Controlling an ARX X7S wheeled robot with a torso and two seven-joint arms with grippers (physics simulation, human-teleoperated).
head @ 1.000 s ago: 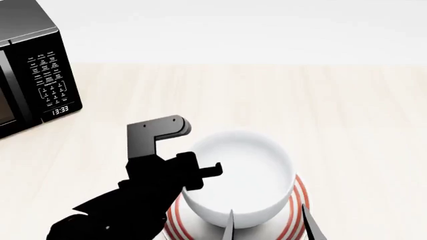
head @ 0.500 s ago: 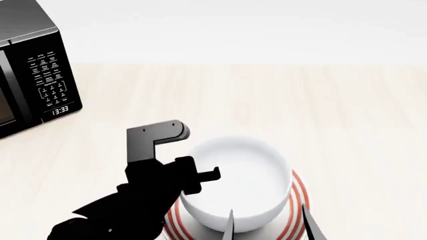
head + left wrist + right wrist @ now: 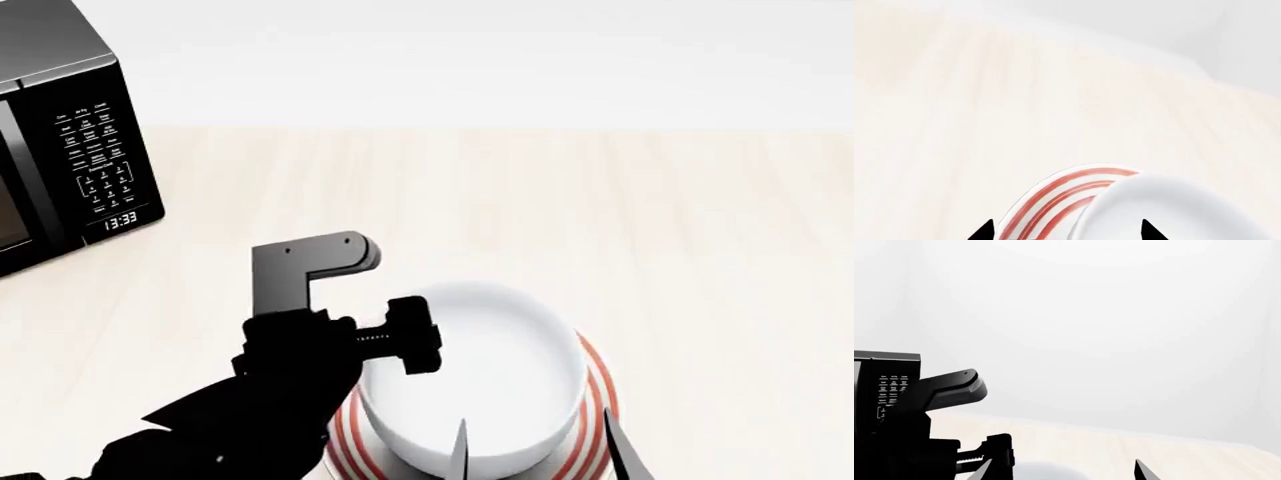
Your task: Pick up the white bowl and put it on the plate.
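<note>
bowl: white bowl (image 3: 474, 385) sits over the plate (image 3: 597, 392), covering most of it; red rings show past the bowl's right side and lower left. Looks seated or nearly so; contact under it is hidden.
bowl, wrist cam: in left wrist view the white bowl (image 3: 1174, 210) overlaps the plate (image 3: 1054, 200); ring band shows beside it, bowl off-centre on the plate.
plate: on pale wood tabletop (image 3: 641, 220), well apart from the microwave (image 3: 67, 140), which stands far off toward the robot's left.
L gripper: left gripper (image 3: 407, 335) at the bowl's left rim, one part reaching over the rim to the inside. Fingers look spread in the left wrist view, tips apart w/ rim between, but whether it pinches the rim or has let go – can't tell.
R gripper: right gripper (image 3: 534, 450) low, near side of the bowl; two tips (image 3: 1061, 471) stand well apart, so spread wide, bowl in view between them. Not touching the bowl as far as I can see.
step: prob. the placing/release stage – bowl at goal, L gripper at the rim.
next: my read – open L jaws fully if not already, lift straight up clear of the rim before pulling away from the bowl, so the bowl doesn't drag or tip off the plate.
risk: bowl off-centre; a sideways pull could slide it.
</note>
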